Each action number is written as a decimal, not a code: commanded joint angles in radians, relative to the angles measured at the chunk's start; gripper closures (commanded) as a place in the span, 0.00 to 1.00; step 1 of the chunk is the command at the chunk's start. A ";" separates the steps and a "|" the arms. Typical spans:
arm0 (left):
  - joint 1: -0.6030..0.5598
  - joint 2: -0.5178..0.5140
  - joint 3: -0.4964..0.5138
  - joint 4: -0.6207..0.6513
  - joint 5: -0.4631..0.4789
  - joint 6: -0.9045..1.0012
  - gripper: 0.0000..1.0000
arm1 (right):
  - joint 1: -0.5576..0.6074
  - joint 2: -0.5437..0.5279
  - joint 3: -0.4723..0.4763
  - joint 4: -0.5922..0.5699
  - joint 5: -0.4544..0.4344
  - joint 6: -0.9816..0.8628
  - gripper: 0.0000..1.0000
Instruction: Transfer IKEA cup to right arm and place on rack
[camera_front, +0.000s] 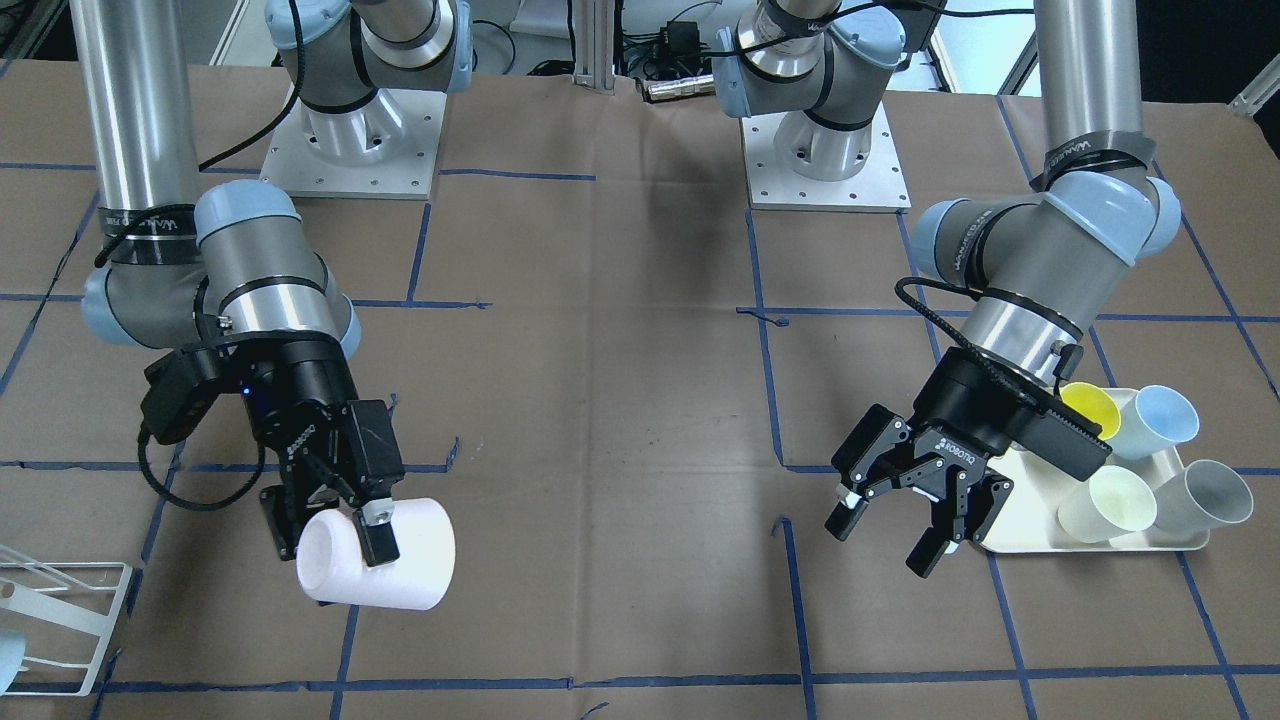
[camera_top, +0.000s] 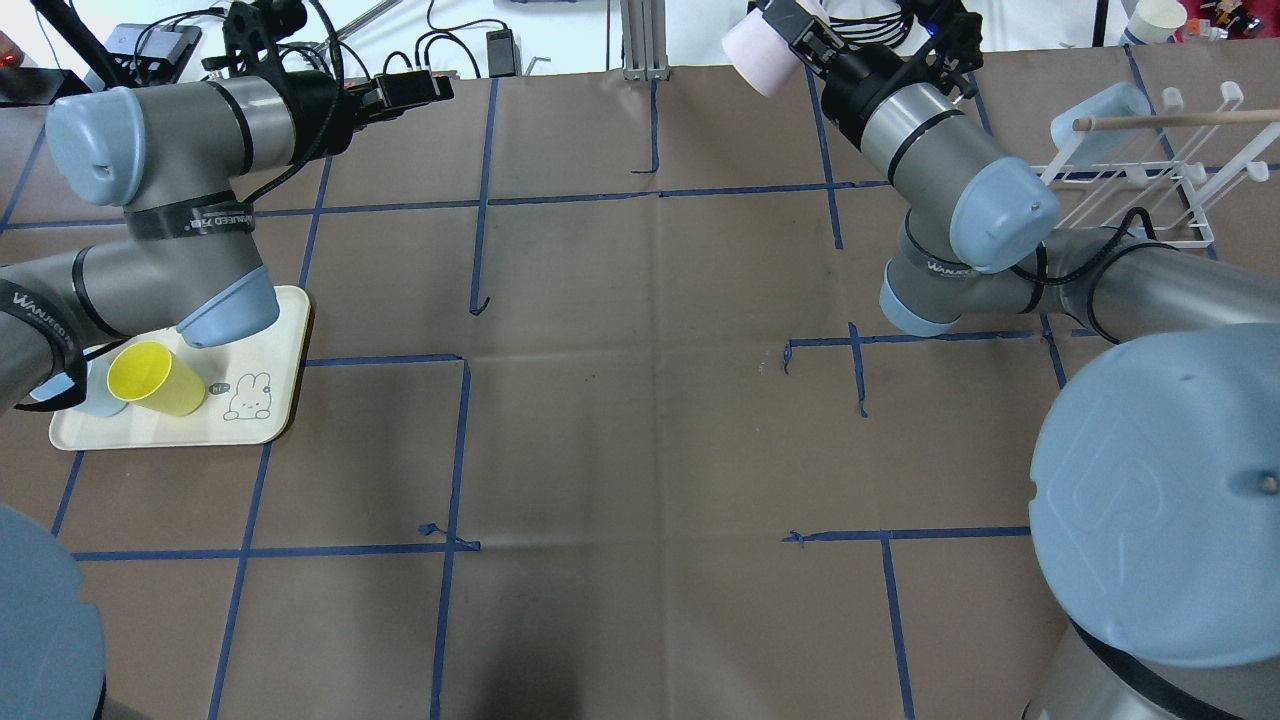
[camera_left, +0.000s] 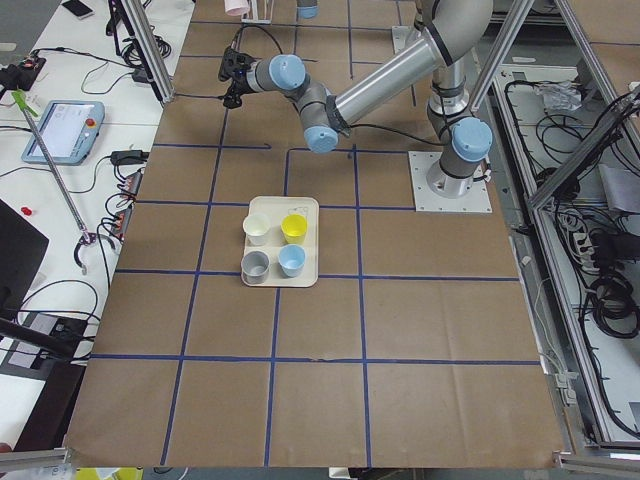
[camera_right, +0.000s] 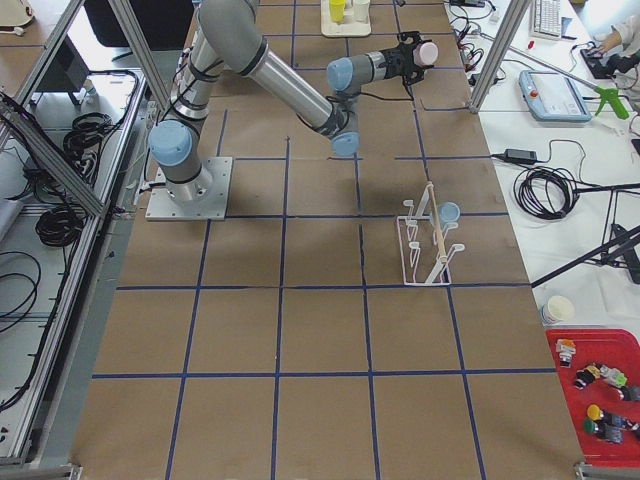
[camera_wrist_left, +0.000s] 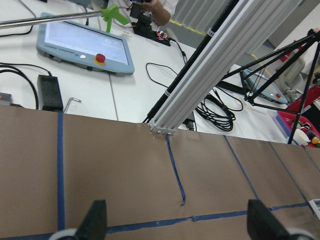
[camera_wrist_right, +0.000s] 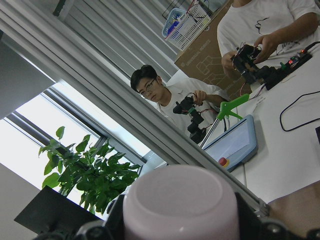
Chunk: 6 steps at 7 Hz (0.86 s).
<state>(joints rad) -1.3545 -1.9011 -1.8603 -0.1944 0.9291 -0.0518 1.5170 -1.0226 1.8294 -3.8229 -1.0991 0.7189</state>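
right gripper (camera_front: 335, 535) clamped across pink cup (camera_front: 405, 570), held sideways clear of table (camera_front: 620, 400); left gripper (camera_front: 885, 540) spread wide, empty | rack (camera_front: 115, 615) low, outboard of right gripper; we would tip mouth down, thread a free bar slowly

You get bright, even light from above on the brown table (camera_top: 640, 400), with only soft, faint shadows. In your right wrist view the window (camera_wrist_right: 27, 150) blows out white and the near pink cup (camera_wrist_right: 180, 210) is blurred
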 joint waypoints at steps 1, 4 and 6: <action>-0.038 0.046 0.022 -0.170 0.142 0.004 0.01 | -0.104 -0.008 0.010 0.066 -0.004 -0.399 0.67; -0.136 0.060 0.120 -0.466 0.405 0.004 0.01 | -0.259 -0.030 0.002 0.066 0.054 -0.698 0.66; -0.149 0.065 0.221 -0.731 0.506 0.004 0.01 | -0.441 -0.028 -0.005 0.068 0.253 -0.725 0.65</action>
<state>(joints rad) -1.4942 -1.8398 -1.6957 -0.7737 1.3712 -0.0476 1.1781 -1.0505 1.8292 -3.7565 -0.9571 0.0238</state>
